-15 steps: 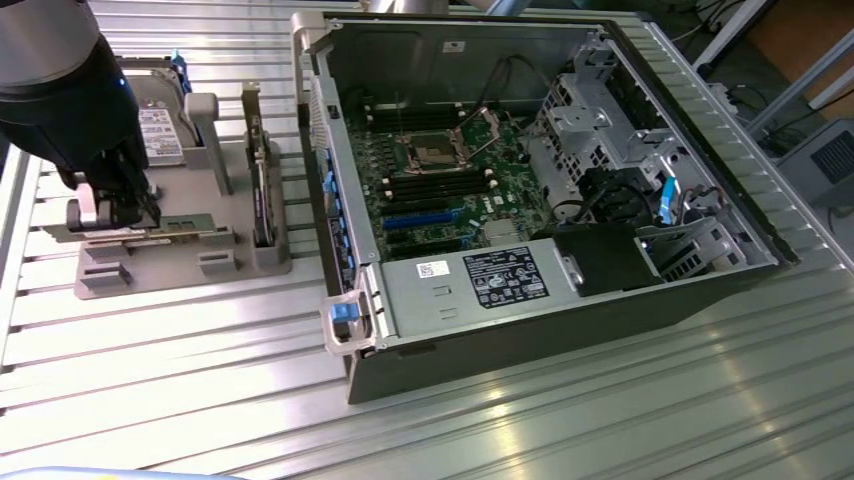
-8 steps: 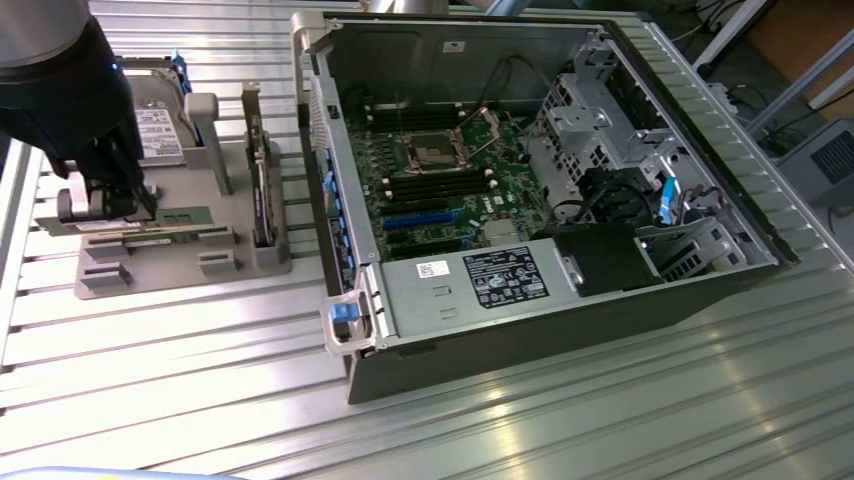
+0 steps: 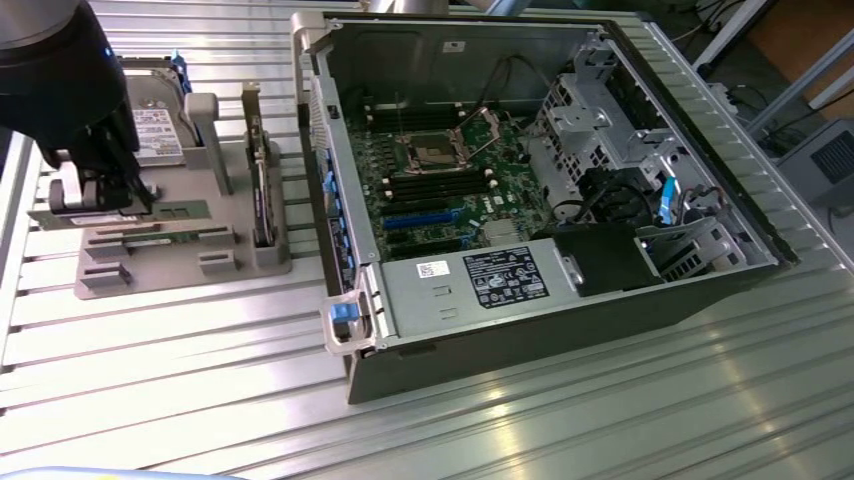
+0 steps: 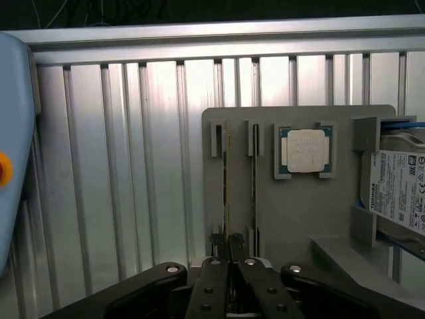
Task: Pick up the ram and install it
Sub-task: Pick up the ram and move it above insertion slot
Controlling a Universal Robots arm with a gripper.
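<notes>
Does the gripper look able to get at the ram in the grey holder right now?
Likely yes: the gripper is at the grey holder, jaws closed on one ram, and nothing covers that stick.

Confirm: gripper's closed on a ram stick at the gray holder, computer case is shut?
Not quite. The computer case is open, its motherboard bare in the exterior view. The rest stands: the gripper is closed on a ram stick at the gray holder.
</notes>
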